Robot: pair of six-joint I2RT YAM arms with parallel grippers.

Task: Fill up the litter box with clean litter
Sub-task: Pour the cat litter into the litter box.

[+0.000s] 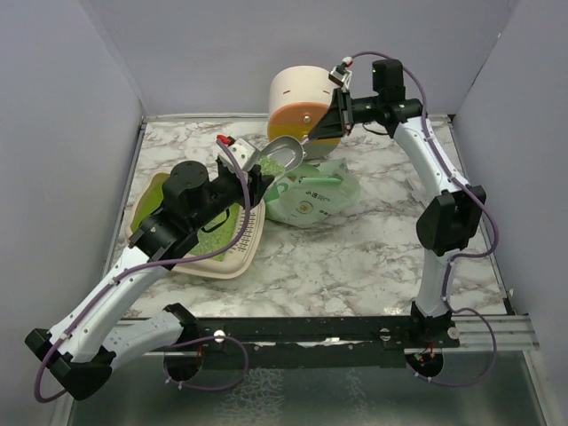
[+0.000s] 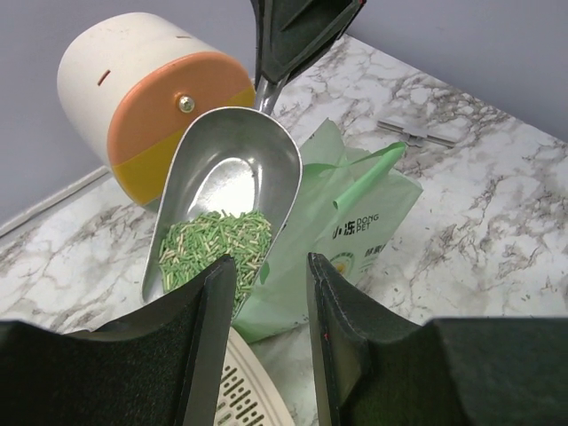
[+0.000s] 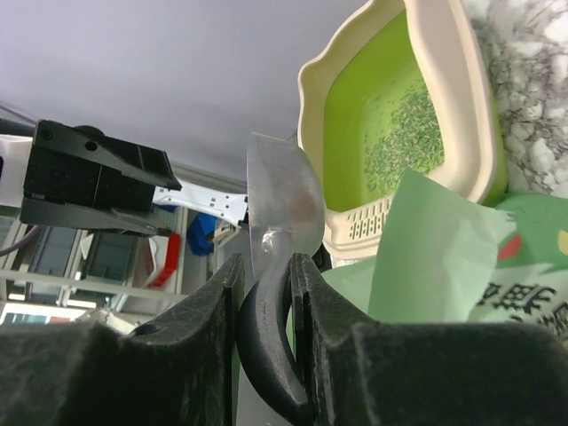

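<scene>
Now the right gripper [image 3: 266, 262] is clenched on the dark handle of the metal scoop [image 2: 231, 169]. It holds the scoop in the air, between the cream cylinder [image 2: 142, 98] and the litter box [image 1: 232, 262]. Some clean litter [image 2: 213, 244], short green and pale pellets, lies at the front end of the scoop bowl. The left gripper [image 2: 269, 266] hangs just in front of the scoop tip with its jaws partly open, and nothing is between them. The mint-green bag [image 2: 355, 231] lies on the marble table [image 1: 373, 257], under and to the right of the scoop, just beside the grid side of the box. The litter box stands on the left part of the table, under the left arm. A thin scatter of the same pellets covers part of its lime-green floor.
</scene>
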